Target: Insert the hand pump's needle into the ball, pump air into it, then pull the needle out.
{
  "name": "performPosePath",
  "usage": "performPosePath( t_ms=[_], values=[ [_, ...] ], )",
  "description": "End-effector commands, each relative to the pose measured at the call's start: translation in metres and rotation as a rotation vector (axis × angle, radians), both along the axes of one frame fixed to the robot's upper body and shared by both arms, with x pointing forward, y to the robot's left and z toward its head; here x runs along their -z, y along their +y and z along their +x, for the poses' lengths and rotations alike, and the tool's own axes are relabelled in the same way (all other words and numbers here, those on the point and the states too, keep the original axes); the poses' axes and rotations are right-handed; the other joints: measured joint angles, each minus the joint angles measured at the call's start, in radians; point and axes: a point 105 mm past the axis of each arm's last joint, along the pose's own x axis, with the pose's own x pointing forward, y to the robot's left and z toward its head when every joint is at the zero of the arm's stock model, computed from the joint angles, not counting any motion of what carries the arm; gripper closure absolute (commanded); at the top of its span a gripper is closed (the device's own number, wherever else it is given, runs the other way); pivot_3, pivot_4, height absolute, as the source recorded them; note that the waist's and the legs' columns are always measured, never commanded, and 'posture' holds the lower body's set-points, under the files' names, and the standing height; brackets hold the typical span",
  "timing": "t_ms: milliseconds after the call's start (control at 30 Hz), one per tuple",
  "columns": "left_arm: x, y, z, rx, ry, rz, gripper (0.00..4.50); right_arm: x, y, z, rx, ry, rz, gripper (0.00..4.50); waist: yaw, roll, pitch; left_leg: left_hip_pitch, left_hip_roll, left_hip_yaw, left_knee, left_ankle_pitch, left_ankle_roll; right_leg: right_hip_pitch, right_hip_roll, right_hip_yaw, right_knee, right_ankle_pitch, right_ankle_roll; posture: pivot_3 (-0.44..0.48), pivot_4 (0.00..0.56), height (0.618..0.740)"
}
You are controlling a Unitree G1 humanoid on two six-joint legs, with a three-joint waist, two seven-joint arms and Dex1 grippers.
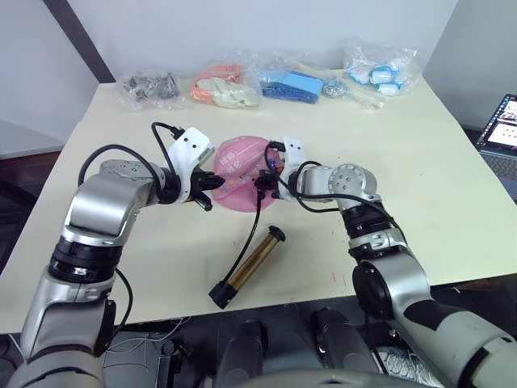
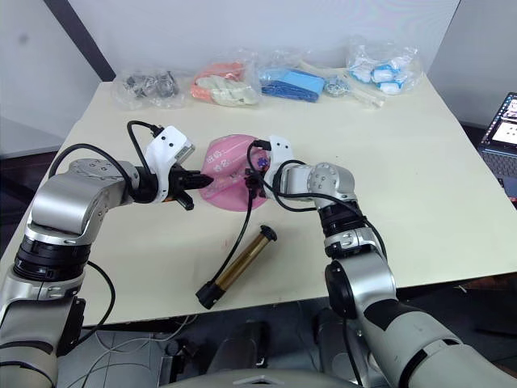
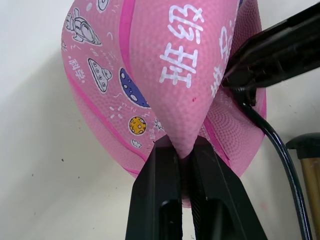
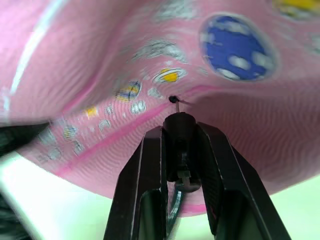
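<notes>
A cream-coloured table (image 1: pixel 452 178) stands against a pale wall, and the sagging pink ball (image 1: pixel 242 179) lies near its middle, serving as the anchor for everything else. The left gripper (image 1: pixel 212 184) is clamped on a pinched fold of the ball's skin at its left edge, the two black fingers (image 3: pixel 161 195) pressed together around the pink rubber. At the ball's right edge, the right gripper (image 1: pixel 265 183) is closed on the black fitting of the needle (image 4: pixel 179 132), whose tip sits right at the small valve hole in the ball. From there the thin black hose (image 1: pixel 255 212) runs toward the near table edge to the hand pump (image 1: pixel 249 267), lying flat just in front of the ball. Behind the ball, along the wall, sits a row of clear plastic bags (image 1: pixel 266 81) with assorted items. Far right of the ball, off the table, a laptop screen (image 1: pixel 501 121) glows
</notes>
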Motion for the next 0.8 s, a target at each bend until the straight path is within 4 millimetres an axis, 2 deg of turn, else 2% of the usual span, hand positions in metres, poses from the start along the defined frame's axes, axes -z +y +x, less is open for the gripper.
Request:
performPosePath(
  t_ms=[33,433,633,800],
  values=[
    [0.011,-0.02,-0.014,0.127,0.085,-0.056,4.5,-0.018,0.015,0.004,0.03,0.021,0.099,4.16,0.0,0.0,0.0,0.0,0.0,0.0,0.0,0.0,0.0,0.0,0.0,0.001,0.0,0.0,0.0,0.0,0.15,0.74],
    [0.017,-0.018,-0.014,0.136,0.101,-0.038,4.5,-0.019,0.05,-0.005,-0.077,-0.014,0.047,4.16,-0.017,0.0,0.0,0.008,0.0,0.003,-0.005,0.0,0.0,0.004,0.002,0.005,0.0,0.0,0.0,0.0,0.15,0.74],
    [0.018,-0.02,-0.015,0.155,0.104,-0.041,4.5,-0.02,0.052,-0.004,-0.109,-0.086,-0.006,4.16,-0.021,0.0,0.0,0.009,0.001,0.003,-0.005,0.0,0.0,0.005,0.003,0.006,0.0,0.0,0.0,0.0,0.15,0.74],
    [0.015,-0.026,-0.021,0.228,0.156,-0.177,4.5,-0.021,0.05,-0.004,-0.123,-0.104,0.005,4.16,-0.022,0.0,0.0,0.01,0.002,0.003,-0.005,0.0,0.0,0.005,0.003,0.006,0.0,0.0,0.0,0.0,0.15,0.74]
  ],
)
